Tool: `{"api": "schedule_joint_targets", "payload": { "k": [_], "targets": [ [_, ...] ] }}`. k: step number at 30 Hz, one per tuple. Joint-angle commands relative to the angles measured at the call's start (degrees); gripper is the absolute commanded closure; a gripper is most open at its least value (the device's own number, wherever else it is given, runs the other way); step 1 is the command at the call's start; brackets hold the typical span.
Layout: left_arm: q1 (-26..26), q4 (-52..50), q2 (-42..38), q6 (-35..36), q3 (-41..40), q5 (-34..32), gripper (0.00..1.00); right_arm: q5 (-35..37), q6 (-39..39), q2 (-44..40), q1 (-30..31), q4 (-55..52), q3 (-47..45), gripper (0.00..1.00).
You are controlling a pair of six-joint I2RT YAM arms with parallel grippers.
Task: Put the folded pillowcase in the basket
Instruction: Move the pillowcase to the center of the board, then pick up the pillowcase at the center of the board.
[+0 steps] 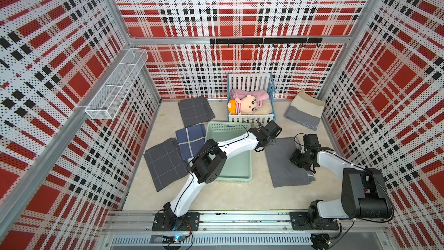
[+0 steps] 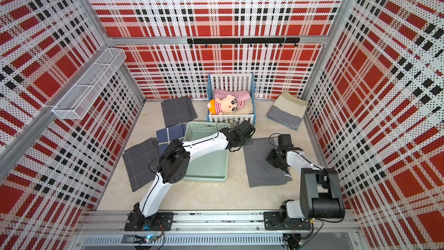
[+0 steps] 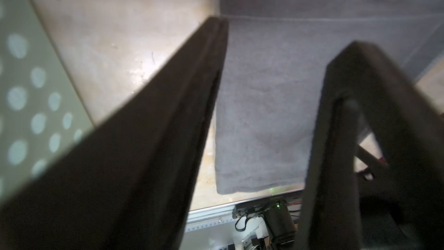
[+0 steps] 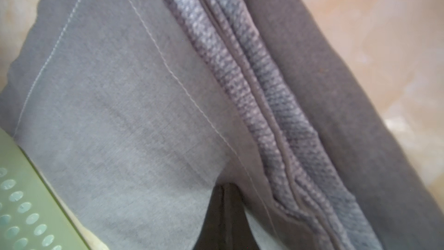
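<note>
The folded pillowcase (image 1: pixel 286 164) is plain grey and lies flat on the floor just right of the pale green basket (image 1: pixel 217 127); both top views show it. My right gripper (image 1: pixel 295 159) is at its right edge, and in the right wrist view the gripper (image 4: pixel 227 187) is shut on a pinch of the grey cloth (image 4: pixel 120 116). My left arm reaches across the basket, and my left gripper (image 1: pixel 269 141) hangs over the pillowcase's far left corner. In the left wrist view this gripper (image 3: pixel 287 32) stands open above the cloth (image 3: pixel 264 104), with the basket's wall (image 3: pixel 24 92) beside it.
Three folded dark checked cloths (image 1: pixel 195 111) (image 1: pixel 189 140) (image 1: pixel 165 164) lie left of the basket. Behind the basket stands a white crib (image 1: pixel 249 116) with a doll in it. A beige and grey folded blanket (image 1: pixel 305 110) leans at the back right. A wire rack (image 1: pixel 117 82) hangs on the left wall.
</note>
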Motion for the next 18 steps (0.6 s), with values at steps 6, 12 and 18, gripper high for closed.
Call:
{"api": "schedule_joint_targets", "payload": {
  "k": [6,12,18],
  "targets": [
    [0.56,-3.36,2.71,-0.96,2.15,-0.27,0.56,0.97,0.28,-3.25,-0.54,-5.88,-1.03,0.99],
    [0.68,0.31,5.27,0.77,4.54,5.59,0.56,-0.05,-0.15,-2.59,-0.52,-4.96,-1.9,0.97],
    [0.9,-1.06,6.36,-0.91,3.48,6.22,0.63,0.0,-0.5,-2.97,-0.54,-5.57,-1.52,0.96]
  ]
}}
